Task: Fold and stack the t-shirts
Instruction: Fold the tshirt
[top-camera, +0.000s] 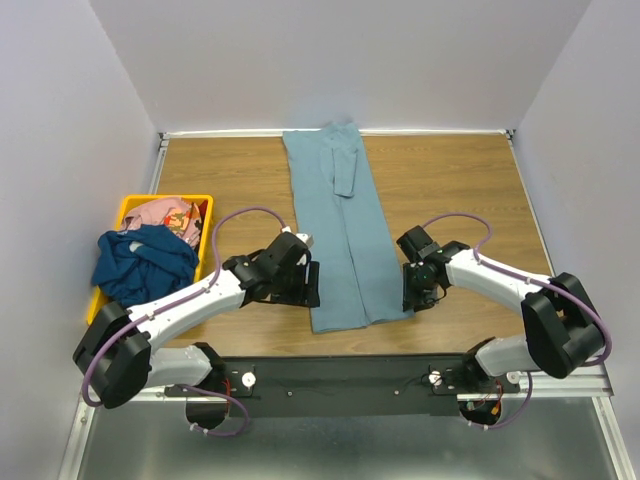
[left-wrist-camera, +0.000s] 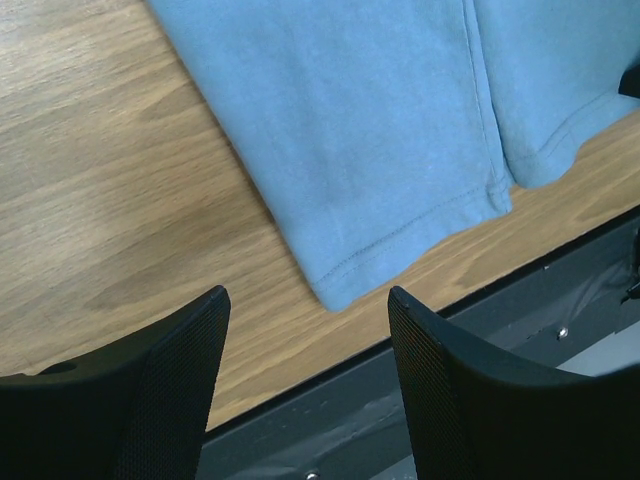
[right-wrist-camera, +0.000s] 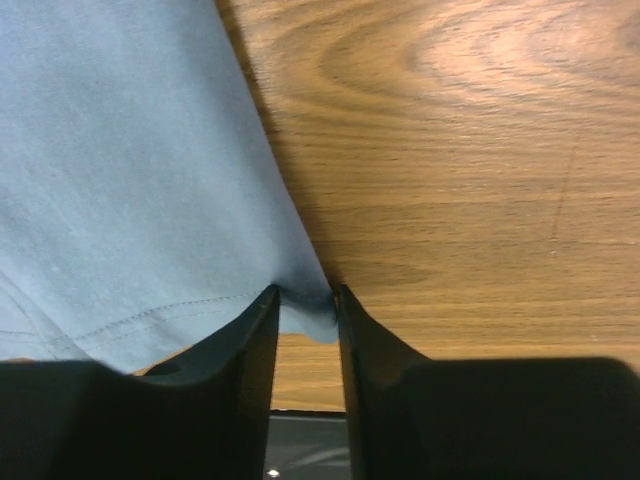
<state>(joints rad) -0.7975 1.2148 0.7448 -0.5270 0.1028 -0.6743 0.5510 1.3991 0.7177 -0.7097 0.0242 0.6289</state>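
A light blue-grey t-shirt (top-camera: 345, 230) lies on the wooden table as a long narrow strip, running from the back edge towards me. My right gripper (top-camera: 415, 295) is at its near right corner. In the right wrist view the jaws (right-wrist-camera: 305, 295) are pinched on that hem corner of the shirt (right-wrist-camera: 130, 180), and the cloth bunches between the fingertips. My left gripper (top-camera: 305, 283) stands open just left of the near left corner. Its wrist view shows the shirt's corner (left-wrist-camera: 400, 120) ahead of the open gripper (left-wrist-camera: 308, 300), apart from the fingers. A dark navy t-shirt (top-camera: 140, 262) and a pink patterned one (top-camera: 170, 215) lie crumpled in the bin.
The yellow plastic bin (top-camera: 208, 225) stands at the left edge of the table. Bare wood (top-camera: 450, 180) shows on both sides of the shirt. The black base rail (left-wrist-camera: 500, 300) runs along the near table edge, close to the shirt's hem. Grey walls close in the back and sides.
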